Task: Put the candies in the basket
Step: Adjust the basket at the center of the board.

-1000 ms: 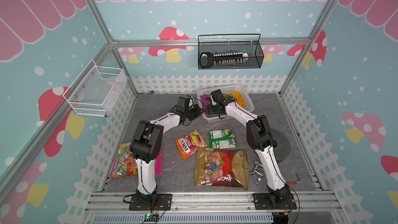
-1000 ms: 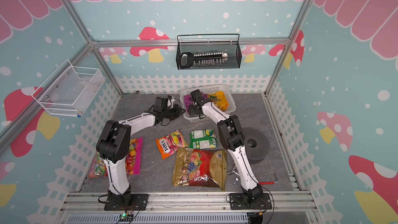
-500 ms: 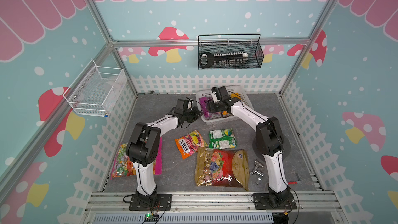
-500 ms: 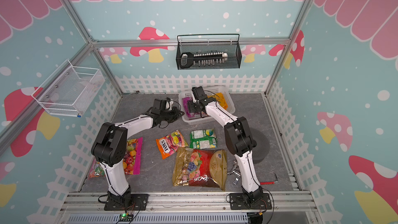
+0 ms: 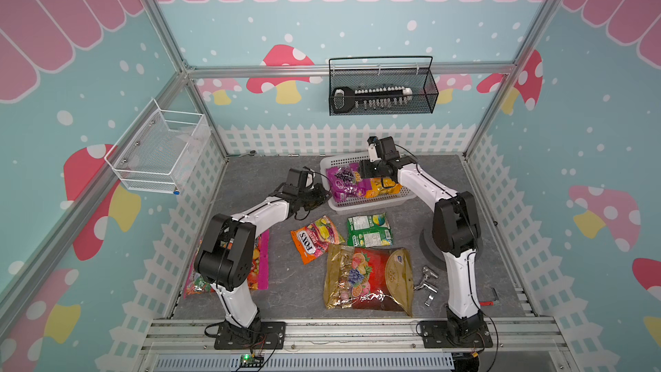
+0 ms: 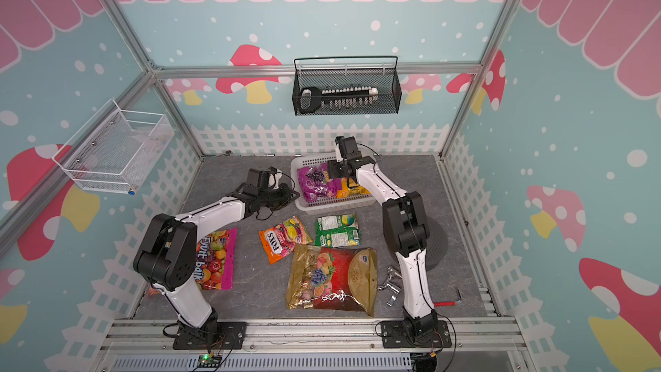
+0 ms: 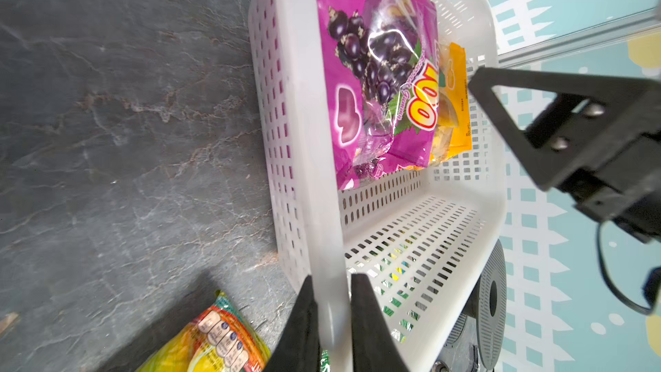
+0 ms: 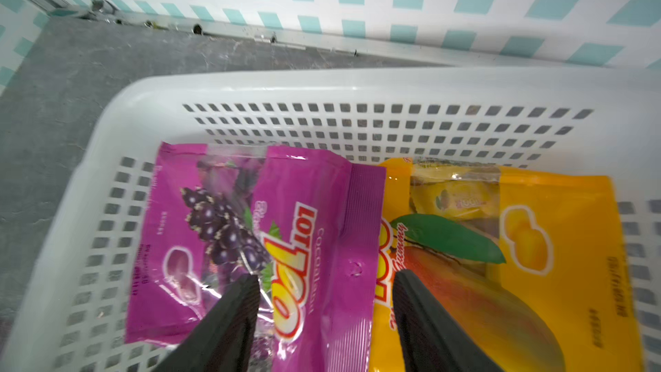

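I see the basket (image 5: 372,203) at 12 o'clock in both top views. Red-gold bag (image 5: 372,277) at 6, clear bag (image 6: 214,259) at 8. Purple bag (image 8: 304,227) and yellow bag (image 8: 536,245) lie in the basket; FOX'S bag (image 5: 314,239) and green bag (image 5: 368,230) at centre. Left gripper (image 7: 332,280) is clamped on the basket rim. Right gripper (image 8: 325,275) is spread over the purple bag, holding nothing; contact unclear.

Basket (image 7: 322,137): white plastic, smooth, semi-matt, perforated walls & floor; purple bag (image 8: 304,209) & yellow-orange bag (image 8: 554,227): glossy printed plastic film w/ clear windows, creased, bright glints. Red-gold bag (image 5: 368,277): crinkled, foil-like, v. shiny; small parts (image 5: 428,275) beside it: bare polished metal. Counter (image 7: 125,119): dark grey stone-look surface, matt, pale veins; fingers (image 8: 229,316) of right gripper (image 8: 325,275): matt black, plastic-looking.
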{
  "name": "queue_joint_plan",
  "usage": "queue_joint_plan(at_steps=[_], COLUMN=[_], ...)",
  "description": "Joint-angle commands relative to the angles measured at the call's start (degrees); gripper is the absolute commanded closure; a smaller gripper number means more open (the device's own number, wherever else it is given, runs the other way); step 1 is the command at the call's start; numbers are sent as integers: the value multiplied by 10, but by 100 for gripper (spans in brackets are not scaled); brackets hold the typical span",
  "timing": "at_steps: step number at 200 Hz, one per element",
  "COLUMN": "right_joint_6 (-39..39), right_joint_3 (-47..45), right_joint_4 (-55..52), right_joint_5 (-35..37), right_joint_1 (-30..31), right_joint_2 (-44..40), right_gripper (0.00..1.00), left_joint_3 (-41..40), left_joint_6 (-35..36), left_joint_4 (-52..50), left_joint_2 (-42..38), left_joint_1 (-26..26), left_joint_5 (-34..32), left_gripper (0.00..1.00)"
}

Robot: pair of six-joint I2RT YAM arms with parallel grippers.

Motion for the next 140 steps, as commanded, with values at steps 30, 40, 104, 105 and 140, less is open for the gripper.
queue_joint_plan(at_steps=[30, 40, 104, 105, 140], right_joint_6=[7, 9, -4, -4, -42], right_joint_3=[15, 14, 13, 14, 22], right_joint_4=[-9, -15, -32, -33, -39], right_joint_5=[-72, -58, -39, -39, -109], right_joint_1=[8, 8, -9, -10, -16], right_joint_2=[40, 42, 45, 45, 49], right_gripper=[50, 58, 84, 84, 71], left_joint_3=[-16, -17, -45, -45, -57], left_joint_6=[43, 41, 22, 22, 26], left_joint_4=[19, 19, 6, 6, 6], left_joint_2=[-33, -32, -44, -44, -46], left_joint_1=[13, 16, 29, 29, 33], left_joint_5=[-5, -4, -43, -43, -61], left_gripper=[85, 85, 86, 86, 88])
